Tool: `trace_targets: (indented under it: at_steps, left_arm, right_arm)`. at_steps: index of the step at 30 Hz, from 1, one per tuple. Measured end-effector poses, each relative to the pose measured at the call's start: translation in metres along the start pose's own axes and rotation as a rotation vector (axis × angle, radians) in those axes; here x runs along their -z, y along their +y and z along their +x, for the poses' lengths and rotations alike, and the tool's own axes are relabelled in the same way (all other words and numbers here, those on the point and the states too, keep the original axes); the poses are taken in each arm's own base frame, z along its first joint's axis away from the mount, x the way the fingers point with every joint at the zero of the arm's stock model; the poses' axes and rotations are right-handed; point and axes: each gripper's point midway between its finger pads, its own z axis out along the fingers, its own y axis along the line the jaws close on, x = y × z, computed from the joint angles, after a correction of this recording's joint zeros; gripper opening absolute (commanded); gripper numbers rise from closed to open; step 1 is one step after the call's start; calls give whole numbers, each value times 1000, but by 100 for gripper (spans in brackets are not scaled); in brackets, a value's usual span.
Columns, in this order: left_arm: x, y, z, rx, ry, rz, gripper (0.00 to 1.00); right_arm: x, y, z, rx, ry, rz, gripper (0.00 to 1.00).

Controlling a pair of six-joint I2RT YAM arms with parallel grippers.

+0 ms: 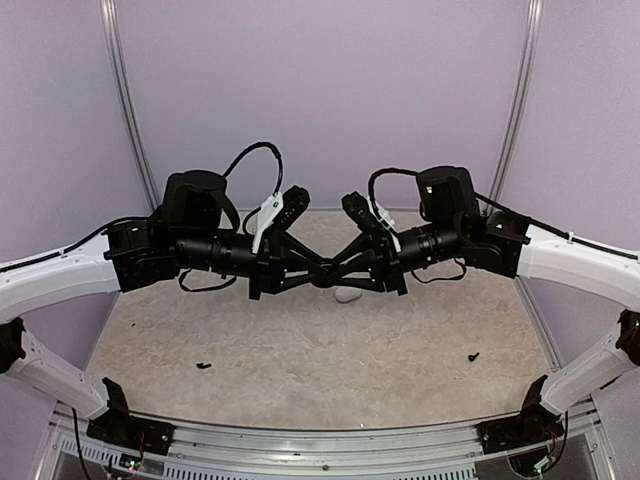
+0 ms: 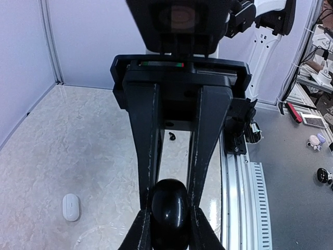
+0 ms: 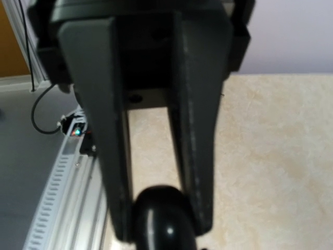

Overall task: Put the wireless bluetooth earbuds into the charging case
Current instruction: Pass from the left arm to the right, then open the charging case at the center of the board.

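Pinching one black lump [image 2: 169,205], the left claw [image 2: 167,237] and right claw [image 3: 162,234] are meeting. A white thing [image 2: 71,207] is lying underneath.

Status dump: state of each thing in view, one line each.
left hand: shut on black glossy lump
right hand: shut on what looks like the same lump
black glossy lump: clamped between both hands, in the air
charging case: the black glossy lump, held by both hands
black bits: two, loose on the table
earbuds: the two black bits on the table
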Motion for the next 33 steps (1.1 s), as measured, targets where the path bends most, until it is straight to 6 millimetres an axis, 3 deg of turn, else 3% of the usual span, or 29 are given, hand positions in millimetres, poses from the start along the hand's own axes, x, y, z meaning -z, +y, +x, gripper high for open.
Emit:
trace_targets:
  at_steps: [6, 14, 22, 27, 33]
  left_arm:
    - [0, -1, 3, 3, 13, 5, 14]
    - [4, 5, 0, 9, -13, -26, 35]
    - [43, 40, -28, 10, -170, -193, 54]
    - [60, 37, -26, 9, -257, -215, 58]
    - [63, 31, -13, 33, -328, -200, 58]
  right_arm:
    - [-1, 3, 4, 4, 16, -8, 9]
    - [-1, 1, 1, 12, 9, 1, 4]
    - [-2, 0, 1, 8, 9, 6, 0]
    - [3, -3, -5, 0, -42, 32, 0]
    - [21, -1, -22, -9, -193, 66, 0]
